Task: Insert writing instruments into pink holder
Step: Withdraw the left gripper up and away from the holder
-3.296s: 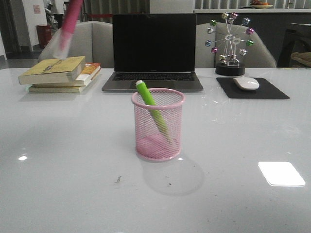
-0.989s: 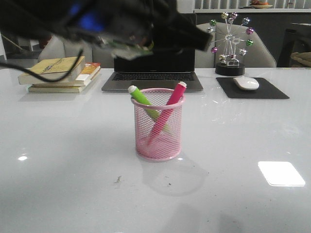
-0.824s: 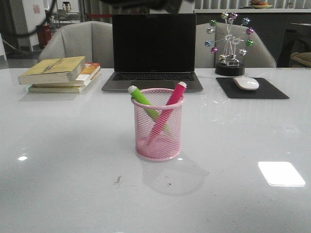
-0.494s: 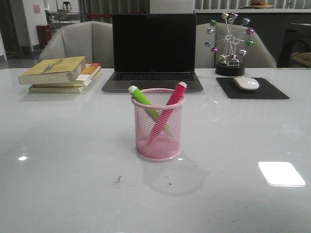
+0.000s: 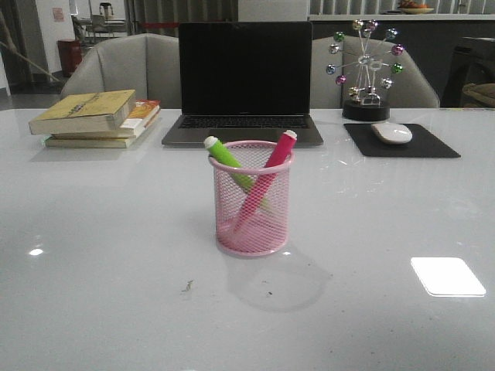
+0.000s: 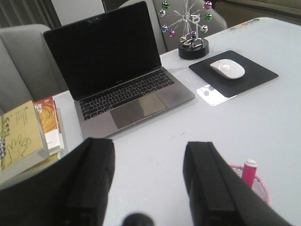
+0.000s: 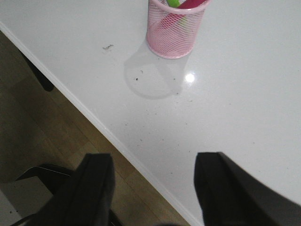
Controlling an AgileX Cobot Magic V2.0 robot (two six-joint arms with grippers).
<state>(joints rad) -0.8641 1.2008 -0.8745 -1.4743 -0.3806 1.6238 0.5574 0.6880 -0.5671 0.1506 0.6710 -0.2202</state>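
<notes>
The pink holder (image 5: pixel 253 201) stands upright mid-table. A lime green marker (image 5: pixel 225 154) leans left inside it and a magenta-pink marker (image 5: pixel 274 154) leans right, crossing it. Neither arm shows in the front view. My left gripper (image 6: pixel 150 148) is open and empty above the table; the holder's rim (image 6: pixel 260 181) and the pink marker's cap (image 6: pixel 249 165) peek out beside one finger. Over the table's near edge my right gripper (image 7: pixel 153 162) hangs open and empty, the holder (image 7: pixel 175 26) far from it.
A laptop (image 5: pixel 244 81) sits behind the holder, stacked books (image 5: pixel 97 116) at back left. A mouse (image 5: pixel 392 132) on a black pad (image 5: pixel 402 141) and a ball ornament (image 5: pixel 365 66) stand at back right. The table edge (image 7: pixel 101 129) borders wooden floor.
The pink marker went from held aloft at back left into the holder. The arm then crossed the top of the view and left it. The green marker shifted slightly.
</notes>
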